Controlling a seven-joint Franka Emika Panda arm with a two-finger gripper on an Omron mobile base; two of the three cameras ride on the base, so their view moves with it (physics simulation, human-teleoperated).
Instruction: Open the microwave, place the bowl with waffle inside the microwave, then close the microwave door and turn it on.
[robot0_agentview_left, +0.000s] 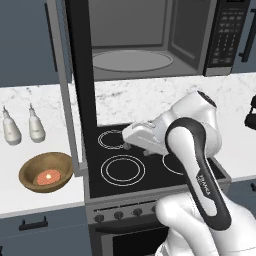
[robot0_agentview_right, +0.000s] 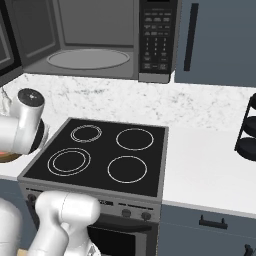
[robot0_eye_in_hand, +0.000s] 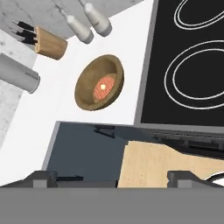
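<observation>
Microwave (robot0_agentview_left: 150, 40): we see it up over the stove, already open, with the round glass plate inside bare
Door (robot0_agentview_left: 80, 85): we see it swung out to the left, hanging out over the left edge of the stove
Bowl (robot0_agentview_left: 46, 172): we see it on the white counter (robot0_agentview_left: 30, 200), just left of the stove (robot0_agentview_left: 130, 165), brown and round
Waffle (robot0_agentview_left: 48, 176): it sits in the middle of the bowl, small and red-orange
Pincer (robot0_eye_in_hand: 113, 177): our two tips are far apart and hold nothing; it looks down at the bowl from high up
Bottles (robot0_agentview_left: 22, 126): two white ones stand behind the bowl, near it
What could go wrong: we think our arm could bump the open door on the way down, since it hangs close by the bowl
Another worry: if we pinch only the rim, the bowl could tip and the waffle could slide out
Also: the bottles could get knocked if we reach too far back
</observation>
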